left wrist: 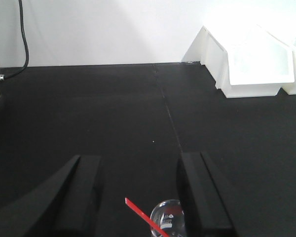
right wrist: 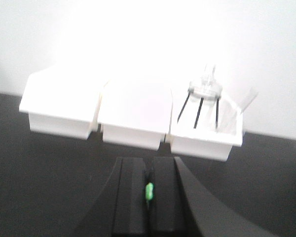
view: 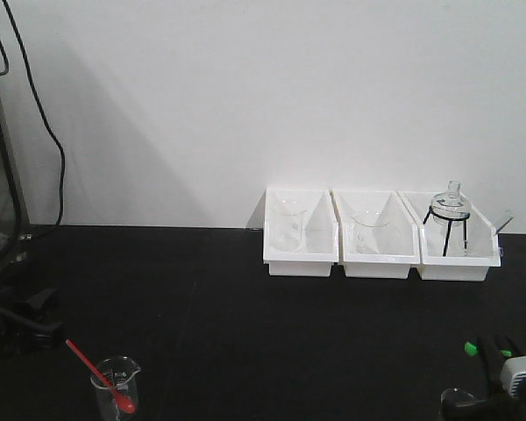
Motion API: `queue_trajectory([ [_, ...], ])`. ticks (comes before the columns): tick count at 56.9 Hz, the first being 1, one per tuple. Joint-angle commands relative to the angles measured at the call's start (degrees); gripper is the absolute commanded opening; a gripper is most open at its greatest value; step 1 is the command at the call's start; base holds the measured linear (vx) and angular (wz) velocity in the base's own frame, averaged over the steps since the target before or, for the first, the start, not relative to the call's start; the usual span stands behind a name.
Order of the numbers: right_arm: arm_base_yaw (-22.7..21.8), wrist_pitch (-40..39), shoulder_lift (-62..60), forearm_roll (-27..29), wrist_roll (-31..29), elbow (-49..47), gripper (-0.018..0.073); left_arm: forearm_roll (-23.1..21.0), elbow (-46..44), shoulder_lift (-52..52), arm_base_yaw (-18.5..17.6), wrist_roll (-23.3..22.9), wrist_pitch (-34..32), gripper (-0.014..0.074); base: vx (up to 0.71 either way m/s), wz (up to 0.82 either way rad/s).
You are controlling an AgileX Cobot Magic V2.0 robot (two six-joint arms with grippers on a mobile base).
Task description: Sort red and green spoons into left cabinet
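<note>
Nearest the front camera, the red spoon (view: 98, 375) stands bowl end down in a small glass beaker (view: 103, 403) at the front left of the black desk (view: 245, 333). Its handle leans up and out to the left over the rim, which leaves a free length clear of the glass for a grasp. The left tool (left wrist: 138, 163) has its jaws wide apart and holds nothing. In the left wrist view, the red handle and the beaker rim show low between the two pads. The pads are above the handle. This stance suits an approach, not a carry.

The green spoon (right wrist: 148, 192) is off the desk. The right tool (right wrist: 148, 163) is clamped narrow on it, and only a short green stub shows in the seam between the pads (the rest is hidden). In the front view this tool sits at the front right, just beside a second beaker (view: 456, 402).

Three white bins (view: 381, 263) holding glassware line the back wall, well apart from both tools. They look to play no part in the sort.

No left cabinet can be made out in any view, so both spoons likely need carrying leftward. As judged, the task is at an early stage: one spoon is gripped, one is untouched, and neither is shelved.
</note>
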Motion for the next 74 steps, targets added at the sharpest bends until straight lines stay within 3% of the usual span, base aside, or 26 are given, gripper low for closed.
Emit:
queue_trajectory([
  [1,-0.2,-0.3,-6.6,0.4,-1.4,-1.0,-0.0005,-0.4,-2.0,-1.2,0.1,-3.3,-1.6,0.0481,0.0,0.0],
  [9,-0.2,7.6,-13.4,2.1,-2.0,-1.0,-0.0004,-0.4,-2.0,0.1,0.1,-8.5,3.2,0.0481,0.0,0.0],
  [17,-0.2,11.7,-18.6,2.8,-4.7,-1.0,-0.0004,-0.4,-2.0,4.5,0.1,-11.9,3.5,0.0481,0.0,0.0],
  [32,-0.2,12.4,-21.4,4.3,-6.9,-1.0,-0.0004,-0.4,-2.0,15.1,0.0,-28.7,-6.2,0.0481,0.0,0.0],
  [42,-0.2,12.9,-21.4,4.3,-6.9,-1.0,-0.0004,-0.4,-2.0,19.0,0.0,-34.6,-12.6,0.0481,0.0,0.0],
  [54,-0.2,12.9,-21.4,4.3,-8.6,-1.0,-0.0004,-0.4,-3.3,22.9,0.0,-37.2,-17.5,0.0481,0.0,0.0],
  [74,-0.2,12.8,-21.4,4.3,-9.4,-1.0,-0.0004,-0.4,-8.9,28.3,0.0,-37.1,-17.3,0.0481,0.0,0.0],
])
